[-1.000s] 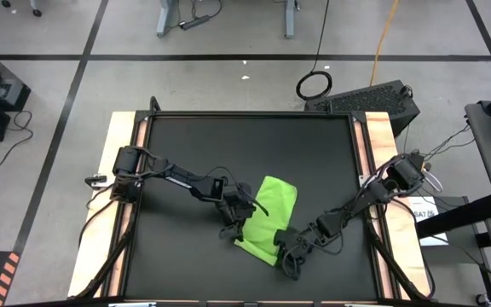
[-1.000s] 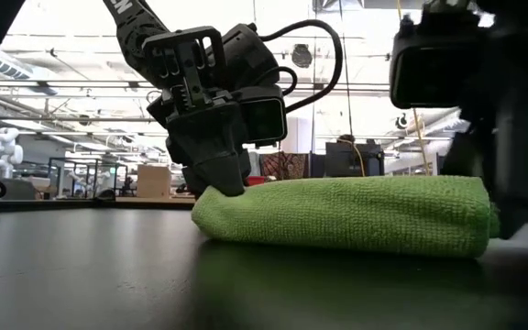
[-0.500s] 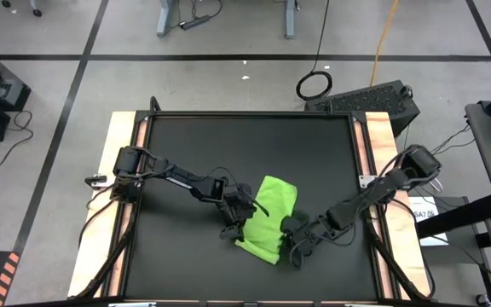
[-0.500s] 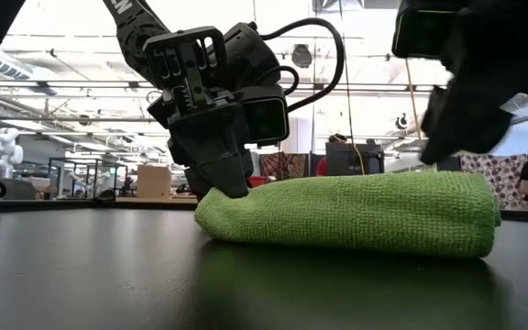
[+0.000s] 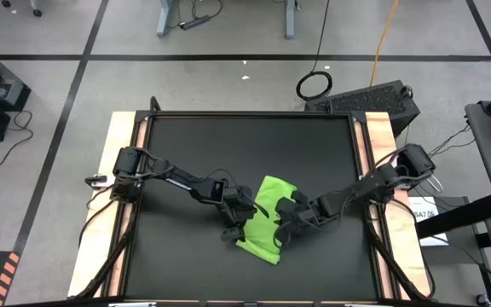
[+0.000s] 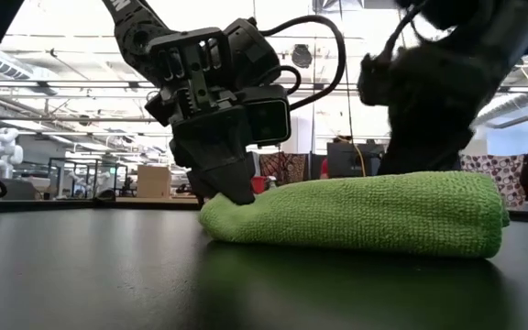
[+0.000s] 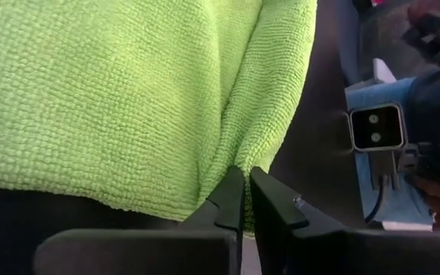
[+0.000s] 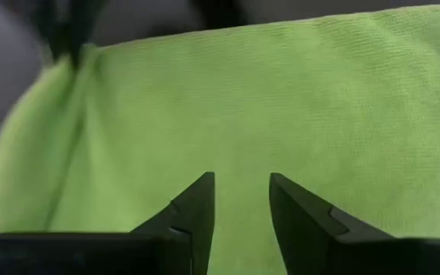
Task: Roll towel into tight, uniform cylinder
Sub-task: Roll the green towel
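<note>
A small lime-green towel [image 5: 268, 219] lies a little right of the middle of the black table [image 5: 186, 153], toward its near edge. It is folded or loosely rolled into a thick, flattened bundle, not yet a tight cylinder.

The left gripper [image 5: 239, 223] is at the towel's left edge, low against the tabletop. Its fingers [image 7: 237, 200] are pinched together on a fold at the cloth's edge, with only a sliver of a gap between them.

The right gripper [image 5: 286, 228] hangs over the towel's right side. Its jaws stand apart with nothing between them, pointing down at the green fabric just in front of them. Whether they touch the cloth cannot be told.

The step in hand appears to be getting both grippers onto the same edge so the roll can be turned over. To do it well, the right gripper would likely need to take the cloth level with the left one's hold, so the edge stays straight. Both should then probably move together, keeping the fabric taut. An uneven pull would likely give a cone or a loose end. The bundle looks soft and springy, so slack layers may need pressing down as it turns.
</note>
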{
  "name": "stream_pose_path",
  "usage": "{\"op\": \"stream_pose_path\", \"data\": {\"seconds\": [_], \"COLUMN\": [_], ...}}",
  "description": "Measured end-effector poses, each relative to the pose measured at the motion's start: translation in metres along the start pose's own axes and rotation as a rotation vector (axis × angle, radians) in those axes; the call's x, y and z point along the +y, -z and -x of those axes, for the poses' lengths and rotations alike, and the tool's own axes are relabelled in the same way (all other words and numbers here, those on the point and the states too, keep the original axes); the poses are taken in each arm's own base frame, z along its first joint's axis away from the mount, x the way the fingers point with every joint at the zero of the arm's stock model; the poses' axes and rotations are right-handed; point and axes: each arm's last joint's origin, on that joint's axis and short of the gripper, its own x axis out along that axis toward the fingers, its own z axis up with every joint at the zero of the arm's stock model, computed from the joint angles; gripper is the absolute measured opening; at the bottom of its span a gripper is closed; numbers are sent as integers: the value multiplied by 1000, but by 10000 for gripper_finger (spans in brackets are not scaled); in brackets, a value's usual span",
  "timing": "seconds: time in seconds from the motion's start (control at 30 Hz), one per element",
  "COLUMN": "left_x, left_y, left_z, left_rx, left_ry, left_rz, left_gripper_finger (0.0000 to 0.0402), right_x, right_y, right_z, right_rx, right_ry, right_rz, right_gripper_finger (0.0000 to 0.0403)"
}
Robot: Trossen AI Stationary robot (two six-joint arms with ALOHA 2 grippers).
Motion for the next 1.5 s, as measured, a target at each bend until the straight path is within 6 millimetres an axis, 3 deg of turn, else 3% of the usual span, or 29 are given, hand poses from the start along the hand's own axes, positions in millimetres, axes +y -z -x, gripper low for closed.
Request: {"op": "stream_pose_path", "data": {"seconds": [0.1,0.27,0.43,0.57,0.73,1.07,1.27,1.5], "left_x": [1,1,2,6,18,36,34,35], "left_y": [0,-1,0,-2,-8,-15,-7,-11], "left_z": [0,0,0,3,20,74,71,72], "left_rx": [-7,-16,-20,-32,-68,-110,-38,-93], "left_ry": [-19,-30,-45,-58,-86,-178,-177,-228], "left_rz": [9,32,37,45,83,84,70,134], "left_gripper_finger": [39,107,175,204,211,211,211,211], "right_x": [-7,-20,-29,-38,-53,-75,-97,-116], "right_y": [-2,-5,-11,-18,-27,-41,-52,-63], "right_z": [-9,-23,-29,-31,-34,-38,-40,-41], "right_rx": [13,52,53,56,67,100,100,95], "right_ry": [34,72,99,117,128,95,115,63], "right_rz": [9,25,42,76,96,178,153,191], "right_gripper_finger": [110,101,93,89,89,89,89,89]}}
